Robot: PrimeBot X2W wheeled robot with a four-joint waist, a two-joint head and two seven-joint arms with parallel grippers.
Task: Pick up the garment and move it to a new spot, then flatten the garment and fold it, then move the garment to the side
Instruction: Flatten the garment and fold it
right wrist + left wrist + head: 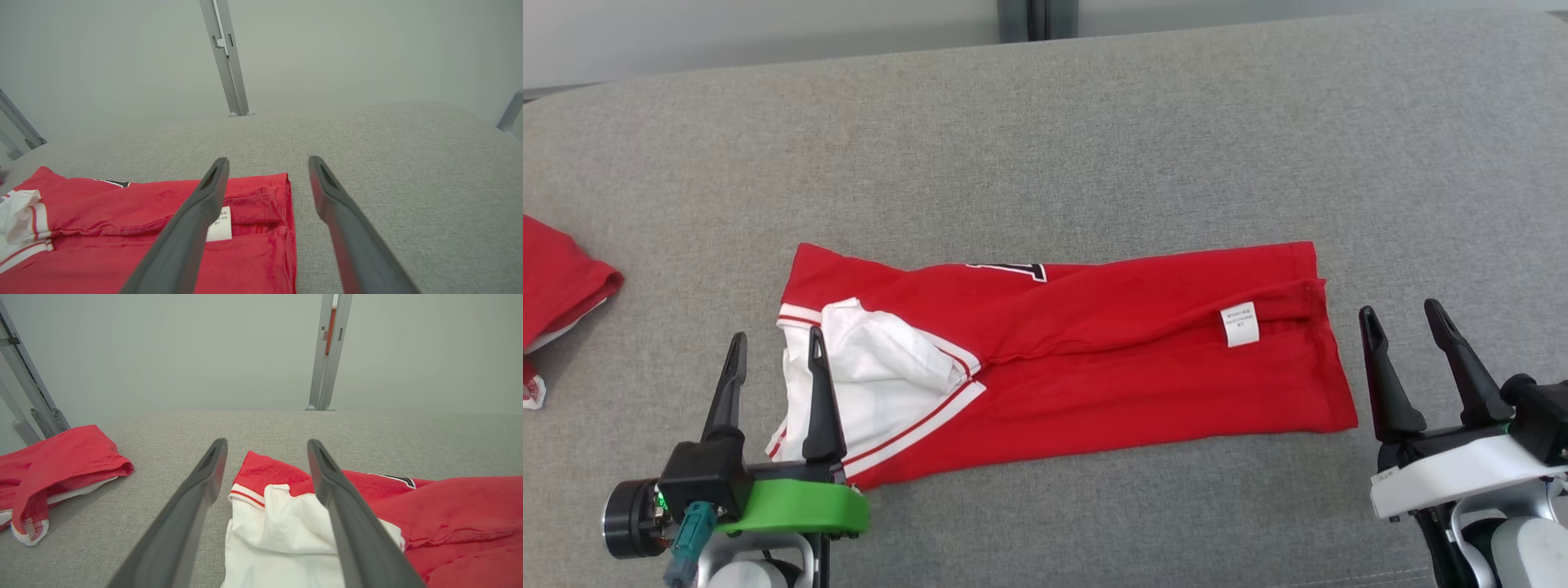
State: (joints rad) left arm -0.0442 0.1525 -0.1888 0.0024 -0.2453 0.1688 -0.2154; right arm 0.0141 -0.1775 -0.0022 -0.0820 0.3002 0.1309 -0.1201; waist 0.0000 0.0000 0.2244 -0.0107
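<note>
Left tool (777, 333) wide open, empty, at white-sleeve end of folded red garment (1094, 359); right tool (1399, 307) wide open, empty, just beside opposite end.

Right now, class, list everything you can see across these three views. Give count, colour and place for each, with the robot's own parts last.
Folded cloth garment: one, red with a white, red-striped sleeve, lying flat mid-surface.
Small care label: one, white, on the garment near its right end.
Crumpled second garment: one, red with white trim, at the surface's left edge.
Padded fabric surface: one, grey, under everything.
Upright metal posts: several, grey, behind the far edge.
Left gripper: one, dark fingers, green mount, open at the sleeve end.
Right gripper: one, dark fingers, white mount, open beside the garment's right end.
</note>
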